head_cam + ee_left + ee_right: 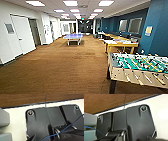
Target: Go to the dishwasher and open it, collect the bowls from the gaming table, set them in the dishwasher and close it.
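The gaming table (130, 75) stands at the lower right of the head view, with a green pitch, rods of small players, light sides and a dark leg. It is close, and its far end runs out of the picture. Whether bowls stand on it is too blurred to tell. The dishwasher is out of view. Both wrist views look down past the robot's dark plate onto a white surface and brown carpet (25, 99).
A wide hall with brown carpet (62, 67) stretches ahead. A blue table-tennis table (73, 36) stands in the middle distance. Yellow-framed tables (121, 43) line the blue wall (157, 30) on the right. White doors (22, 35) are on the left.
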